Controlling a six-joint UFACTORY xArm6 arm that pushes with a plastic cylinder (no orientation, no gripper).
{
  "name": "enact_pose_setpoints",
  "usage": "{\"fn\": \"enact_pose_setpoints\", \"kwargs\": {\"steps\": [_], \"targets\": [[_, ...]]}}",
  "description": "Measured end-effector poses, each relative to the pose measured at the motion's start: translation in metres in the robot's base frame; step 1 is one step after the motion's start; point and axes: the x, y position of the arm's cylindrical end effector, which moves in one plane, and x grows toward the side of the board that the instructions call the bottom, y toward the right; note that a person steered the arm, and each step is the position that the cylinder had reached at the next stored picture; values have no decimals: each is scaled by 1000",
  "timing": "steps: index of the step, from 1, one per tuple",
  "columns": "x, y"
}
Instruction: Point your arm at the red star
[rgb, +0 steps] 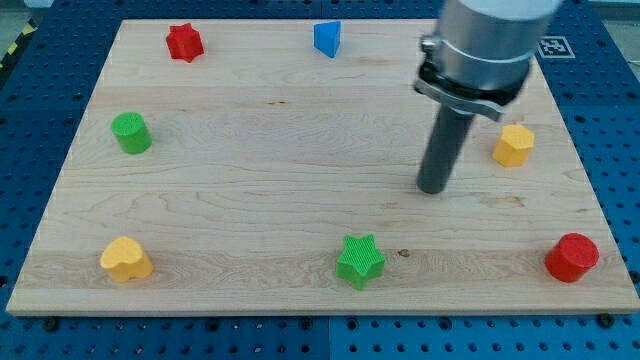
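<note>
Tip (432, 189) of the end effector rests on bare table (260, 190), on the view's right half, touching no block. The end effector is a plain rod: it has no jaws, so it neither spreads nor pinches and holds nothing.

Nearest is the yellow block (513, 145), to the tip's right and slightly up; its shape reads as roughly hexagonal. The green star (360, 261) lies below and left of the tip. The red cylinder (572, 257) lies below and well right. The blue block (327, 39), possibly a triangle, lies up and left. The red star (184, 42), the target, lies far up and left, near the table's top-left corner, well apart from the tip.

The blocks ring the table's edge, leaving the middle open; judged from this, a straight path from tip to red star appears unobstructed.

The arm's upper body is cut off by the view's top edge. The marker at top right is in full view just right of it.
</note>
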Motion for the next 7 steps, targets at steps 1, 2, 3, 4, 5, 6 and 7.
{"fn": "enact_pose_setpoints", "kwargs": {"steps": [1, 2, 3, 4, 5, 6, 7], "targets": [[-12, -29], [-30, -64], [-68, -96], [-105, -117], [-137, -130], [-147, -132], [-175, -150]]}}
